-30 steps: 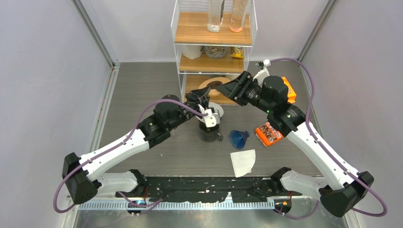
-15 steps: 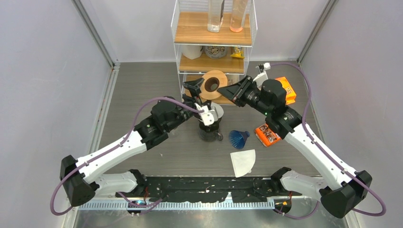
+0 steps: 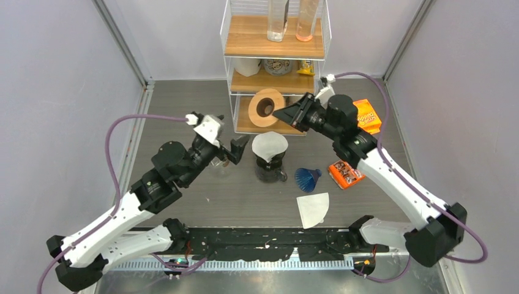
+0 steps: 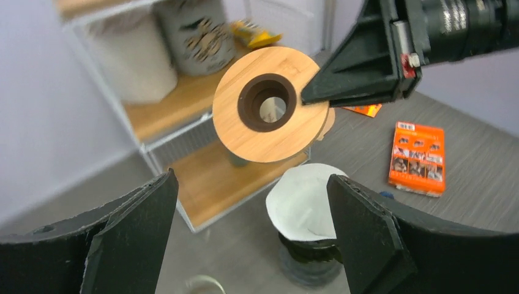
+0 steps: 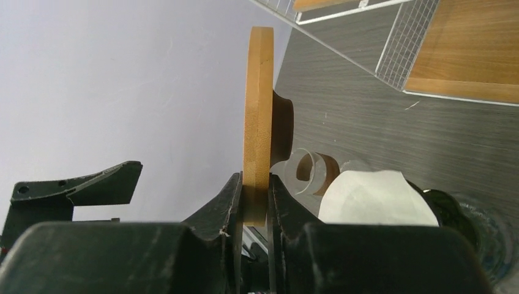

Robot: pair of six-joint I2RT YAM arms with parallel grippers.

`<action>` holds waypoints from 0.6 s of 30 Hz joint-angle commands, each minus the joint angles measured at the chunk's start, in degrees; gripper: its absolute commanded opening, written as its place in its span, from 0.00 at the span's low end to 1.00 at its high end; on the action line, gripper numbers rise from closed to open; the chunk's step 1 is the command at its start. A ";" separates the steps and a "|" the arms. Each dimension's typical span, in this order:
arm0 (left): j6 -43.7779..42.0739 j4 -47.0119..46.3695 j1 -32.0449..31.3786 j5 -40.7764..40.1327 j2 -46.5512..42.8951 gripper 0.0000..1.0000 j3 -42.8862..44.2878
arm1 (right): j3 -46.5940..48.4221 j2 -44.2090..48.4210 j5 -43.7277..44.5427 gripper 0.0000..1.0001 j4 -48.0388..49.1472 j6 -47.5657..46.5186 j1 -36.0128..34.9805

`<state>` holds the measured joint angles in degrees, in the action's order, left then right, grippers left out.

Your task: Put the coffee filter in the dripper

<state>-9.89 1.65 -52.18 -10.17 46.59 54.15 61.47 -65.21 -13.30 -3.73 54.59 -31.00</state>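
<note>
White coffee filter [image 3: 270, 146] seated in dark pot [image 3: 271, 172]

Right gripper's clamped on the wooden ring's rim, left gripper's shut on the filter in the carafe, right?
No. The left gripper is open, holding nothing, as the left wrist view shows. The right gripper does clamp the wooden ring by its rim.

Left gripper [image 4: 250, 184] spread wide, right gripper [image 5: 256, 184] clamped.

I face a wire shelf rack [image 3: 245, 40] with three wooden boards. A dark grey wood-grain table [image 3: 183, 104] spreads out before it. Pale lilac walls [image 3: 61, 92] rise behind and either side, evenly lit.
</note>
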 commanded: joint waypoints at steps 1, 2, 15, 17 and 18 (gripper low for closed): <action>26.59 14.75 0.84 -20.63 -1.88 1.00 3.45 | 8.52 -7.72 -9.76 0.05 0.80 -6.93 -1.64; 28.96 16.96 1.80 -22.11 -2.61 1.00 3.59 | 9.91 -8.87 -10.93 0.05 -1.82 -9.65 -2.80; 50.43 29.72 23.95 -4.96 -10.45 1.00 -7.66 | 24.99 -25.35 -17.50 0.05 -13.83 -21.17 -11.29; 50.79 29.92 24.13 -3.40 -11.09 1.00 -9.17 | 25.76 -27.06 -18.10 0.05 -13.83 -20.72 -12.08; 51.52 30.43 24.14 -3.28 -11.37 1.00 -9.69 | 26.36 -27.64 -18.66 0.05 -13.80 -20.56 -12.55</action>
<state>36.25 28.86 -28.56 -17.76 36.01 46.52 83.31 -91.33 -29.26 -19.18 34.54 -42.39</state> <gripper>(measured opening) 0.994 0.205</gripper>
